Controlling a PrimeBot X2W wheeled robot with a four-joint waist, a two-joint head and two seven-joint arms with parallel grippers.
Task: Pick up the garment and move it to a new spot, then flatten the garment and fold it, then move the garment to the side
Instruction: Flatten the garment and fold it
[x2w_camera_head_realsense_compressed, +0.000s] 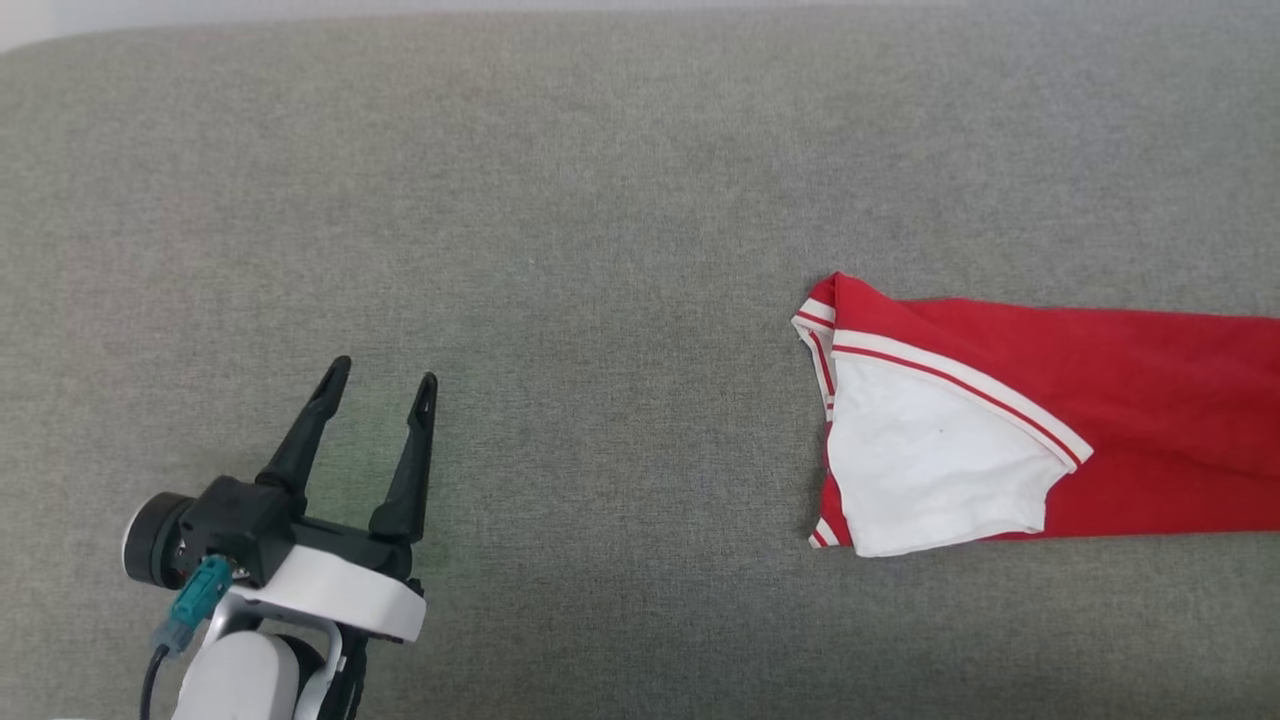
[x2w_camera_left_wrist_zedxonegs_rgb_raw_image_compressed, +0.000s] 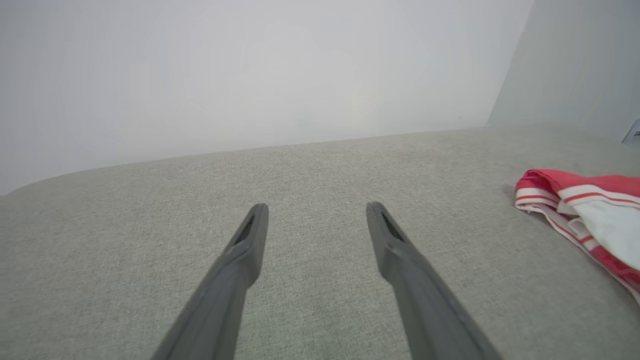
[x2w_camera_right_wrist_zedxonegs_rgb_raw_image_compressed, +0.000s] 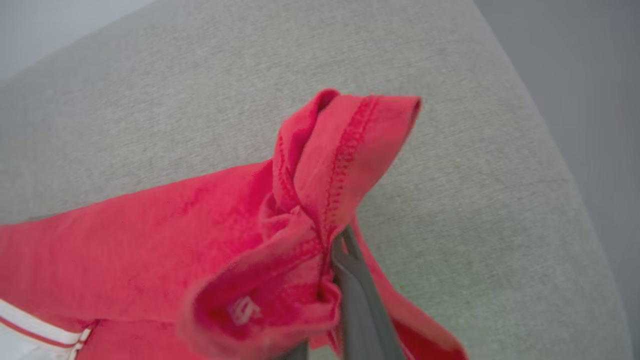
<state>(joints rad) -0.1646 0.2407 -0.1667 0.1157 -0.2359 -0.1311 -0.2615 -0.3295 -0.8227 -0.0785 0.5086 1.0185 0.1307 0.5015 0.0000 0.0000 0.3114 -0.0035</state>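
Garment (x2w_camera_head_realsense_compressed: 1150, 420) lies folded at right of grey surface (x2w_camera_head_realsense_compressed: 600, 200), white sleeve (x2w_camera_head_realsense_compressed: 930, 460) up. Right tool (x2w_camera_right_wrist_zedxonegs_rgb_raw_image_compressed: 336, 250) clamped on bunched red hem (x2w_camera_right_wrist_zedxonegs_rgb_raw_image_compressed: 345, 150); left tool (x2w_camera_head_realsense_compressed: 384, 373) apart, near left. Likely folding: carry hem end over toward white sleeve, then release.

The red garment (x2w_camera_head_realsense_compressed: 1150, 430), white striped-trim sleeve on top, lies stretched across the grey fabric surface (x2w_camera_head_realsense_compressed: 600, 200), hem end bunched.
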